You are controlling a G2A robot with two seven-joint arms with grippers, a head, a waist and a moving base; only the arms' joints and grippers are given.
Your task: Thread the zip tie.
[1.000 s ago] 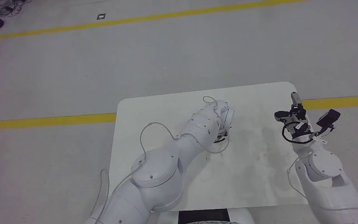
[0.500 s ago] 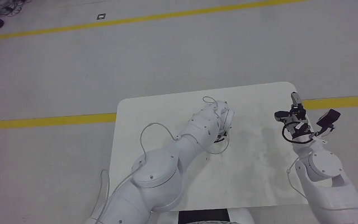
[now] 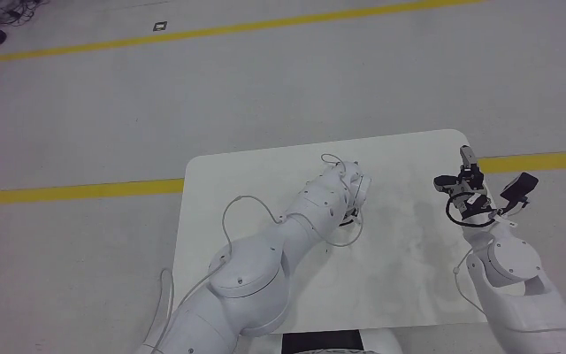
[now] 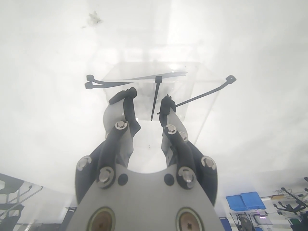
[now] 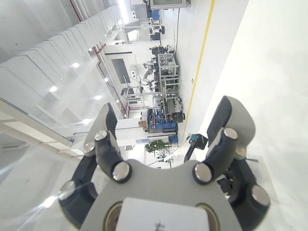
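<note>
- Hardly anything had shifted since the earlier frames: the left arm had only nudged a little above the clear box [image 4: 204, 97], and the right arm had kept still
- Over the box hung the left gripper [image 4: 149, 96], its jaws apart and clasping nothing
- One black zip tie [image 4: 157, 86] stood in the gap between them, seemingly touching neither finger
- Three spare ties [image 4: 96, 84] poked out over the box's walls, two on one side and one on the other
- Well apart from the box, by the edge of the table [image 3: 398, 265], the right gripper [image 5: 167, 105] was spread wide and empty
- Threading looked not yet begun: no tail sat through a head, so the pick-up, hand-over and feeding all remained
</note>
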